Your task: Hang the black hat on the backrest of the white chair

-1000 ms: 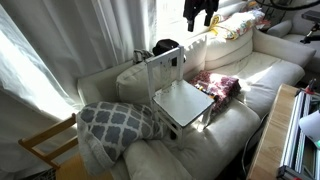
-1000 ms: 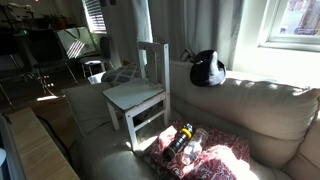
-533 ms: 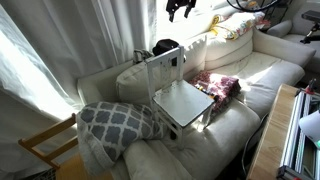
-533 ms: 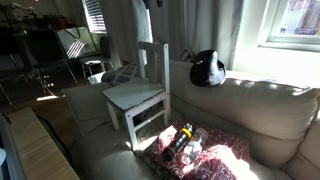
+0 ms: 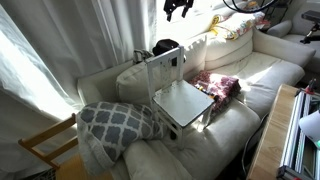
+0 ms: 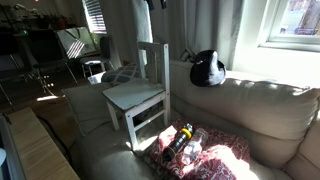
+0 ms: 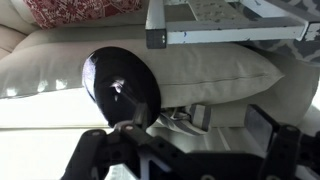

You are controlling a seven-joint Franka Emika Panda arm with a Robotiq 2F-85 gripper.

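The black hat lies on top of the cream sofa's back cushion, just behind the white chair; both also show in an exterior view, the hat and the chair. The chair stands on the sofa seat with its slatted backrest towards the hat. My gripper hangs high above the hat, at the top edge of the picture, and only its tip shows in an exterior view. In the wrist view the hat lies below the open, empty jaws, with the chair beyond.
A grey patterned pillow lies on the sofa beside the chair. A red floral cloth with bottles lies on the seat at the chair's other side. A wooden-framed chair stands by the curtain. A wooden table edge borders the sofa front.
My gripper has moved sideways along the sofa back to a spot above the hat, staying high. Hat and chair have not moved.
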